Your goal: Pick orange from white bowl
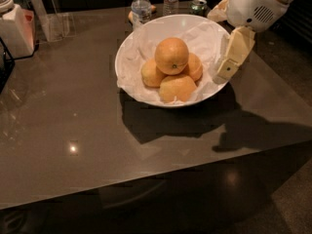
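The orange (171, 55), deep orange with a small dark stem dot, sits on top of a pile of paler fruits in the white bowl (127, 50). The bowl is wide, lined with crumpled white paper, and stands on the dark table (73, 130). My gripper (227, 70) hangs from the white arm at the upper right. It is over the bowl's right rim, to the right of the orange and apart from it, and holds nothing that I can see.
Three paler fruits (176, 88) lie under the orange. Two water bottles (141, 6) and a can (198, 6) stand behind the bowl. A white container (14, 28) and a clear holder (54, 24) are at the far left. The table's front edge runs close below.
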`<state>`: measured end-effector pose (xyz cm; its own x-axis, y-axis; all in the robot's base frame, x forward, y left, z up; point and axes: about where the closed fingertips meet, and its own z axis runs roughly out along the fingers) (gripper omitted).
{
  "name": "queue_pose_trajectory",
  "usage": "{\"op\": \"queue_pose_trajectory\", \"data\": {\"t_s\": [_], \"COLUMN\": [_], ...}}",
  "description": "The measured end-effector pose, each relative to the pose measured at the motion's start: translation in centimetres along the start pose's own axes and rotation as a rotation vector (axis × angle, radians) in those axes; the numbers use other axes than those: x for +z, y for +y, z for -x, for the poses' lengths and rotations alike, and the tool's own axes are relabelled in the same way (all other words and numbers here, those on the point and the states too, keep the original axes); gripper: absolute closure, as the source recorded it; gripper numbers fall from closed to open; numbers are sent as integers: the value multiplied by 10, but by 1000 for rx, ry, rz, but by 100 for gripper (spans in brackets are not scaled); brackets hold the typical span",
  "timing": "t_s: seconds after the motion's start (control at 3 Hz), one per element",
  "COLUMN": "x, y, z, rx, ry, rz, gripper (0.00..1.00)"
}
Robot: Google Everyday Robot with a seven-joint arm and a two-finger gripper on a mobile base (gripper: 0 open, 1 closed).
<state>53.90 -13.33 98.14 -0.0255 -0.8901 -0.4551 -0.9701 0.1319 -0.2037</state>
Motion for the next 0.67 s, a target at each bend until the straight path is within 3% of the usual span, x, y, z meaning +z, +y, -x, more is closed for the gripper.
{"op": "queue_pose_trajectory", "data": {"t_s": [0.67], "x": [50], "y": [-3], "z": [36], "rx": [-52], "ry": [-42], "rz": [125], "gripper": [0]}}
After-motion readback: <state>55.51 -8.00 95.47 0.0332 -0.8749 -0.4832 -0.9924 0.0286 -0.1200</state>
